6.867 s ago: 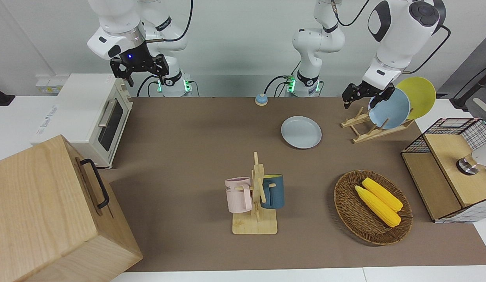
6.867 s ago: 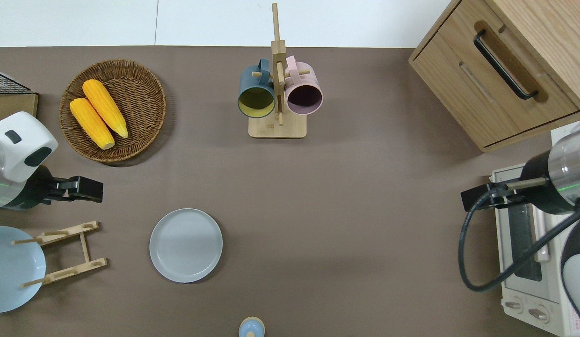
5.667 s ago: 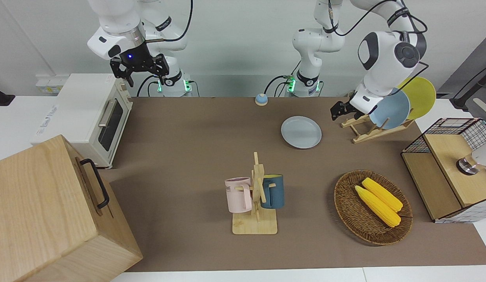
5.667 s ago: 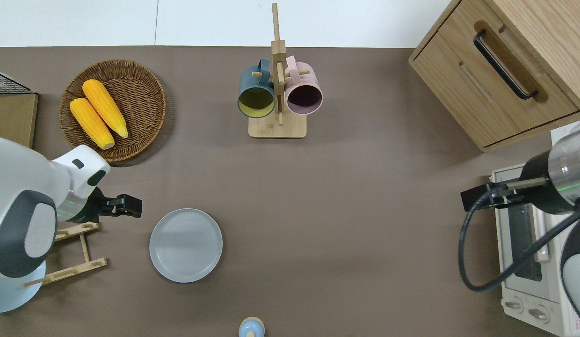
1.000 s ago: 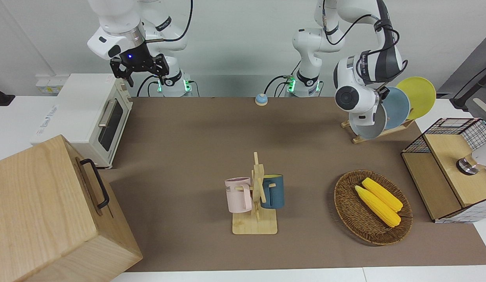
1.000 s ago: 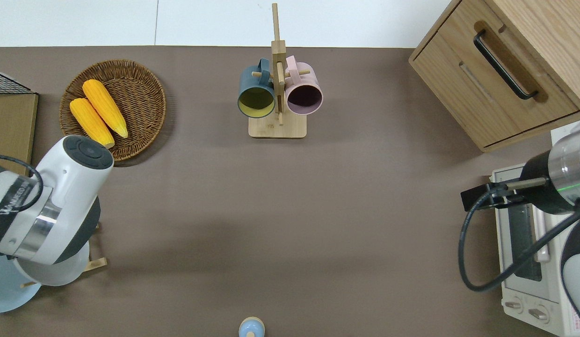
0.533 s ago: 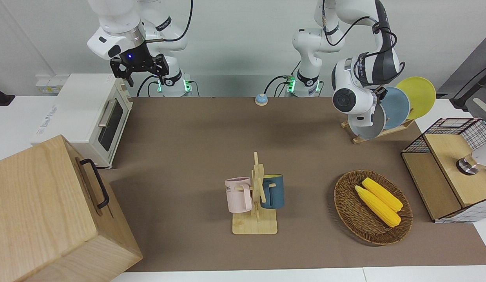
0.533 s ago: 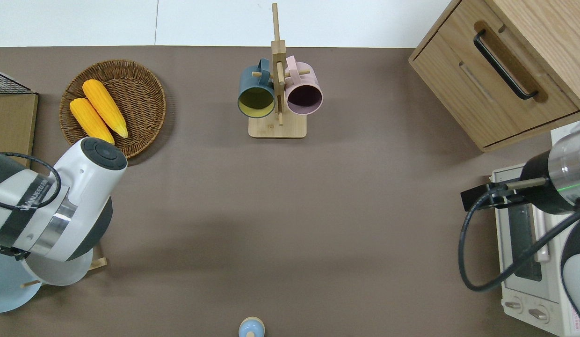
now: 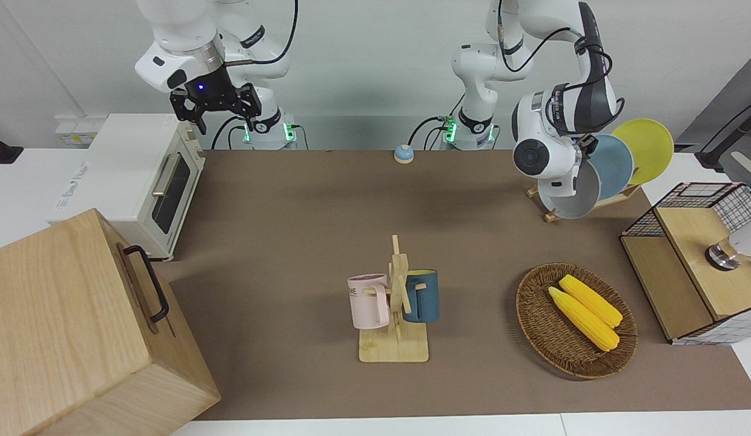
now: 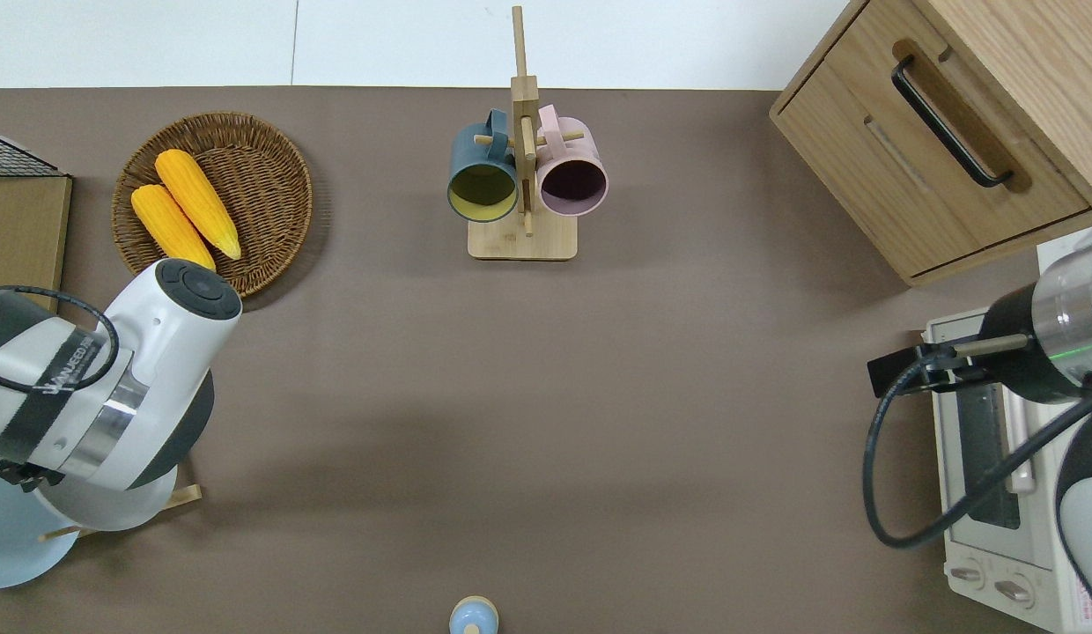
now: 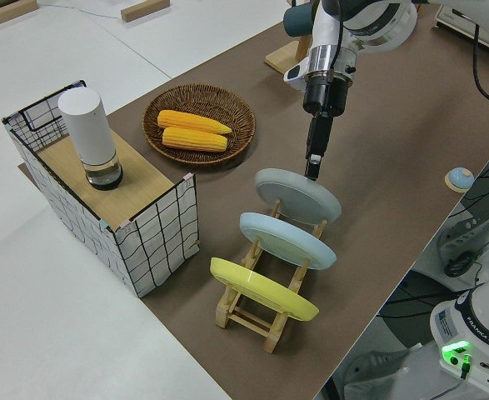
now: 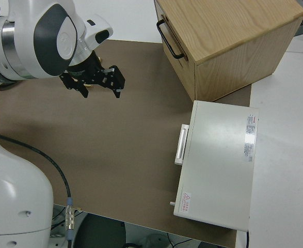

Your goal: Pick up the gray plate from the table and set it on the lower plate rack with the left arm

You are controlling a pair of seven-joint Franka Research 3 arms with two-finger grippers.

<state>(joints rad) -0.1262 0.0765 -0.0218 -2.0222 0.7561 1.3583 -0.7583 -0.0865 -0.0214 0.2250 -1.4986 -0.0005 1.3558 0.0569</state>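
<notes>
Left arm: bent over the lower plate rack (image 11: 265,321), wrist tilted well to the side. Left gripper (image 11: 311,167): fingers opening at the top rim of the gray plate (image 11: 298,195). Gray plate: tilted on edge in the rack's slot farthest from the yellow plate (image 11: 263,289), beside the blue plate (image 11: 287,240), which stood in the middle slot. The plate's contact with the rack's rails was hidden by the plates themselves. In the overhead view the wrist housing covered the gripper and most of the rack; only a sliver of gray plate (image 10: 114,515) showed beneath it. Right gripper (image 12: 93,82): parked, fingers spread apart, holding nothing.
</notes>
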